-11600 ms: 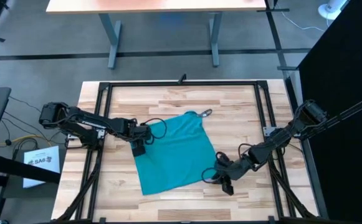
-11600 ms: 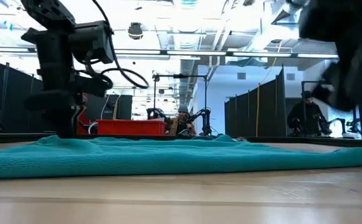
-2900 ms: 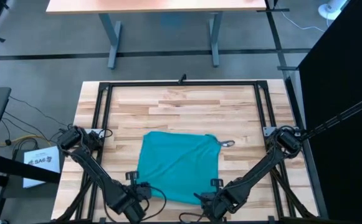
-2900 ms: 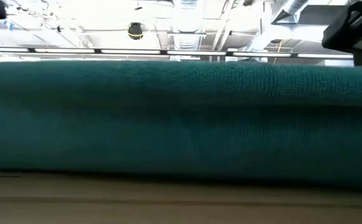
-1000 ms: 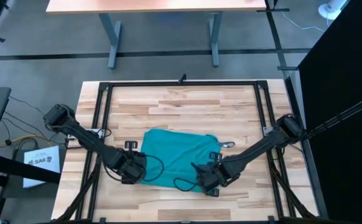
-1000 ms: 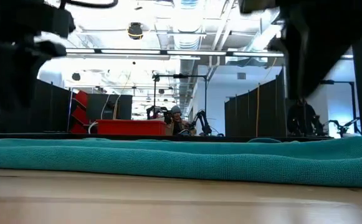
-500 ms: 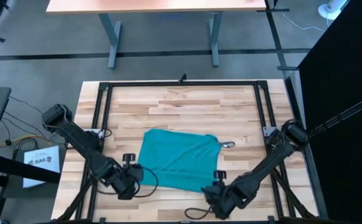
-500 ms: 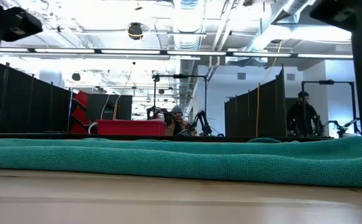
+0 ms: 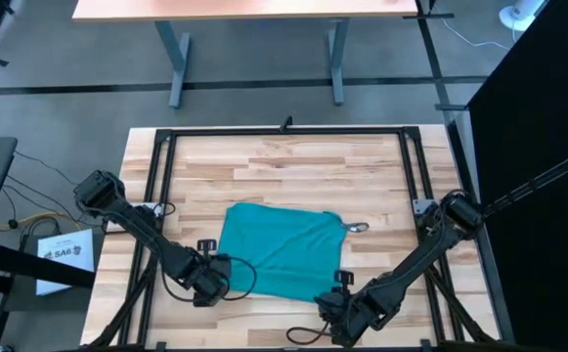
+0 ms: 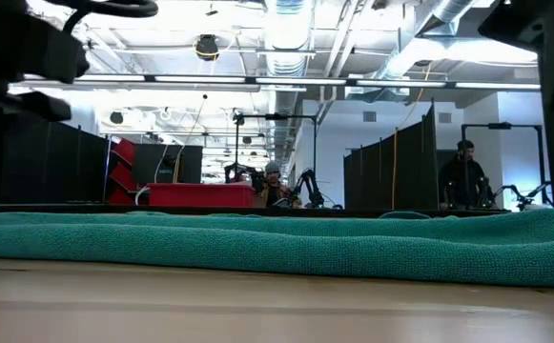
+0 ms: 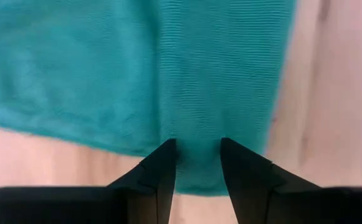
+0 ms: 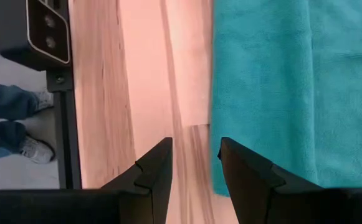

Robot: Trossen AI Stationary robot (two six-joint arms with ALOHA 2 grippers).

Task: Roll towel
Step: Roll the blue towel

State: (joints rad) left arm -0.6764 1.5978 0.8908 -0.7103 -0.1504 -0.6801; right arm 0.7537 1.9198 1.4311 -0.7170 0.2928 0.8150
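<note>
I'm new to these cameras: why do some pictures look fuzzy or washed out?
Low view: the towel and wood up close are soft, and the ceiling lights glare white. Left wrist view: the left gripper is sharp-edged but the wood beside it is blurred. Right wrist view: the wood is washed out pale pink.

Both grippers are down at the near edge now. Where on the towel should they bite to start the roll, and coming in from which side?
Take the towel at its two near corners, coming in low from the table's near edge. It lies flat but for a strip folded over at the near edge, so only edges offer a bite. The left gripper already straddles its corner; the right gripper sits just off the hem.
</note>
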